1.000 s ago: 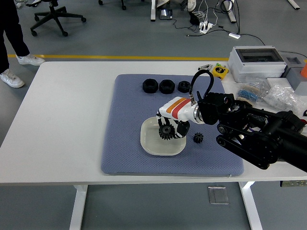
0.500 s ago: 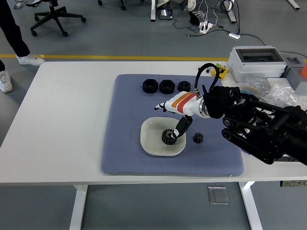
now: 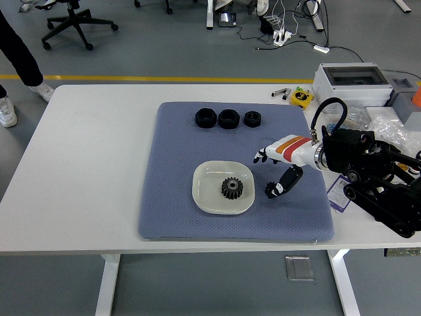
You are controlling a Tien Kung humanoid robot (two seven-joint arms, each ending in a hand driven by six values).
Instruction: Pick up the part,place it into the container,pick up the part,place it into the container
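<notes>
A black gear point(image 3: 232, 187) lies in the white square dish point(image 3: 205, 195) on the blue mat point(image 3: 177, 164). A smaller black gear point(image 3: 271, 191) lies on the mat just right of the dish. My right hand point(image 3: 276, 170), white with orange stripes, hovers over the small gear with its fingers spread and holding nothing; its thumb reaches down close to the gear. My left arm is out of view.
Three black nut-like parts point(image 3: 227, 118) stand in a row at the mat's far edge. A grey box point(image 3: 354, 85), plastic bags point(image 3: 388, 128) and a yellow item point(image 3: 302, 97) crowd the table's right side. A person's legs point(image 3: 16, 59) show at the top left.
My right hand let go of the large gear in the dish, opened, and drew back to the right over the small gear. The person at top left shifted their feet slightly.
</notes>
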